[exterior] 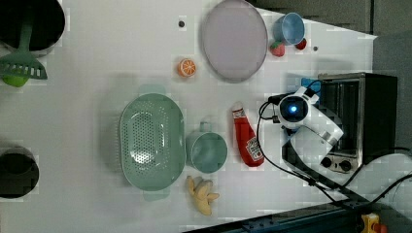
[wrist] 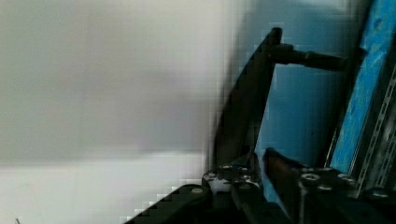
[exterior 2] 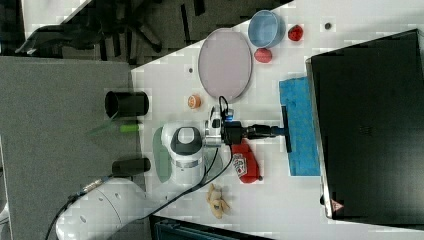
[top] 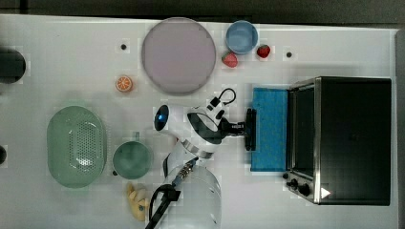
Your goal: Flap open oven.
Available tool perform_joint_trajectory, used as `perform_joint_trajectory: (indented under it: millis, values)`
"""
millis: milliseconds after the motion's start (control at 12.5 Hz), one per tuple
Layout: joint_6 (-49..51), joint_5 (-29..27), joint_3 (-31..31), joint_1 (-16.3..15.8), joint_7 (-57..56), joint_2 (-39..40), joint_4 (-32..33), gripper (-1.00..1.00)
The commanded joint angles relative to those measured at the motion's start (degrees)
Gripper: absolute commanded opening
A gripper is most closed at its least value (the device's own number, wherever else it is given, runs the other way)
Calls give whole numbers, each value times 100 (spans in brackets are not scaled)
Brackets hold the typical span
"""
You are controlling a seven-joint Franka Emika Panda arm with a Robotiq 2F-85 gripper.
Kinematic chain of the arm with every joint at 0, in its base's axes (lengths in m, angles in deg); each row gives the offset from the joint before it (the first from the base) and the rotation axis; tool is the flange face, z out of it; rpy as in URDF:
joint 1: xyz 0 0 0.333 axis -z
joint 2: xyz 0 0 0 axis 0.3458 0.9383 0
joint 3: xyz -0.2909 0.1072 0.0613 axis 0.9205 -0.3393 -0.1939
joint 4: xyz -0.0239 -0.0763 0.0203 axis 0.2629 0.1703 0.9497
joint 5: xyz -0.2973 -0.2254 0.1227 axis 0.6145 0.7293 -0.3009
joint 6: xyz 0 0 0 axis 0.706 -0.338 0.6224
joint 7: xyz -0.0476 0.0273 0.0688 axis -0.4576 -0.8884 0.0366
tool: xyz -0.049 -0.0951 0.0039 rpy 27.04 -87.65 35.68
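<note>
Toaster oven [top: 351, 138] is being seen at the top view's right, on the white tabletop [top: 71, 62], its blue glass door [top: 270, 129] lowered flat toward the arm. The door's black bar handle [top: 250, 129] is being pinched by the pincer [top: 247, 128]; in the wrist view the bar [wrist: 243, 107] is being held between dark fingers [wrist: 280, 172].

Surroundings, top view: grey round plate [top: 178, 55], blue cup [top: 241, 36] and two strawberries [top: 229, 59] are being kept above the door, apart from it. An orange half [top: 124, 83], green colander [top: 76, 145], green mug [top: 132, 160] and bananas [top: 137, 199] are being left well behind the arm. In the left view a ketchup bottle [exterior: 248, 141] is lying just beside the arm.
</note>
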State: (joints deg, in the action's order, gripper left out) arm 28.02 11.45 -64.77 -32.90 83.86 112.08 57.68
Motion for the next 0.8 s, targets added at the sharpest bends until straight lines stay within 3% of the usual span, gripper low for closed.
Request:
perform_joint_trajectory:
  millis: [80,560,720,800]
  values:
    - [-582,-572,15,20,411,-387,-140,-65]
    - [284,-4436,76,87,410,-2413,-257,-65]
    - [1302,-5057,135,103,410,-3158,-485,-65]
    - [1682,-5111,155,112,410,-3459,-670,-65]
